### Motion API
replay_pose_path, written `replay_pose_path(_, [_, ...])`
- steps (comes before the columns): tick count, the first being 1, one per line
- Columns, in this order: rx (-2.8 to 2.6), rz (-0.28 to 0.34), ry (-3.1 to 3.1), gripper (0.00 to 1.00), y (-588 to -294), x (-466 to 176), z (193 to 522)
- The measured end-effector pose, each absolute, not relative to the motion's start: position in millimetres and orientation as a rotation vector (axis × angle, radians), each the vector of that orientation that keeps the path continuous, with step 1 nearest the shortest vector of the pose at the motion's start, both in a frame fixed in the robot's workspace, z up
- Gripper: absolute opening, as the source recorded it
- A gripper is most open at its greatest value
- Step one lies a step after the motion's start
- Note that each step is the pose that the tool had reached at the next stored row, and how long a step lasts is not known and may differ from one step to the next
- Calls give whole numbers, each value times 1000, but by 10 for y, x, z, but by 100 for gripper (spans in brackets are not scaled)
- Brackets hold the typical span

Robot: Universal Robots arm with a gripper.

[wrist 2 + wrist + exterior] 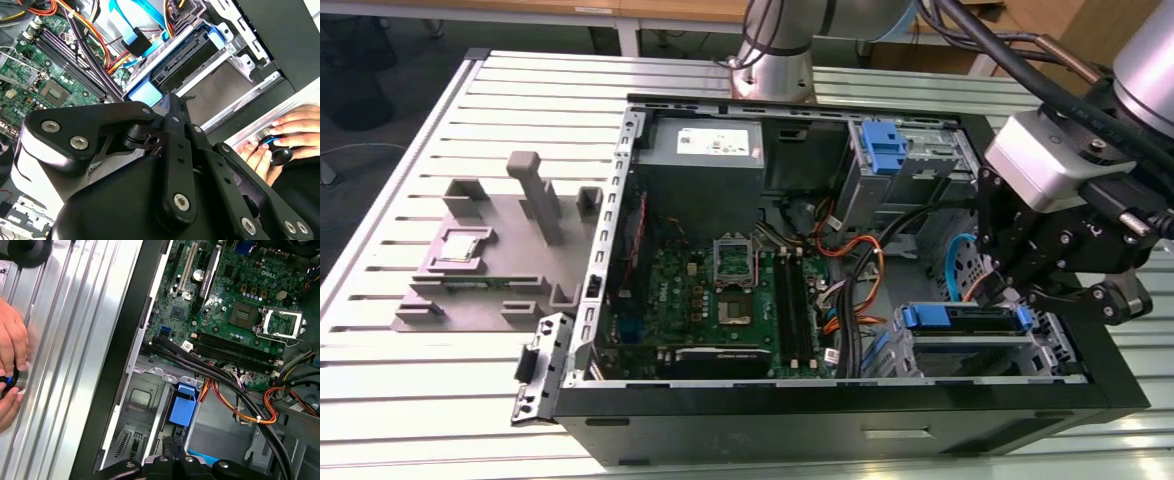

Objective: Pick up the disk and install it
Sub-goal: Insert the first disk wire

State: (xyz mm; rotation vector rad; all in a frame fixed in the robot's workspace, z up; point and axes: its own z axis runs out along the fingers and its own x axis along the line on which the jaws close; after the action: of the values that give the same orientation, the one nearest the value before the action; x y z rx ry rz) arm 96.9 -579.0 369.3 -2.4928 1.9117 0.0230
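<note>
Claw (170, 100) closed over caged disk (189, 51) — cables (82, 50) alongside, hand (280, 137) nearby

The case (854, 412) is sitting on the counter (427, 400); a fixture (494, 280) is standing on the exterior view's left of it; the disk (961, 318) is lying in the case's drive cage (974, 352).

The slatted metal table (400, 385) bears the open computer case (854, 412) and a grey fixture (480, 290).

Ext. cam high over PC case (854, 412); wrist cams close, sharing mobo (225, 290) (22, 75).
</note>
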Motion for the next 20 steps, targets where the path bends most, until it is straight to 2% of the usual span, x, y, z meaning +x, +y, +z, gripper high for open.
replay_pose_path(20, [-2491, 20, 1911, 10, -5773, 990, 3700])
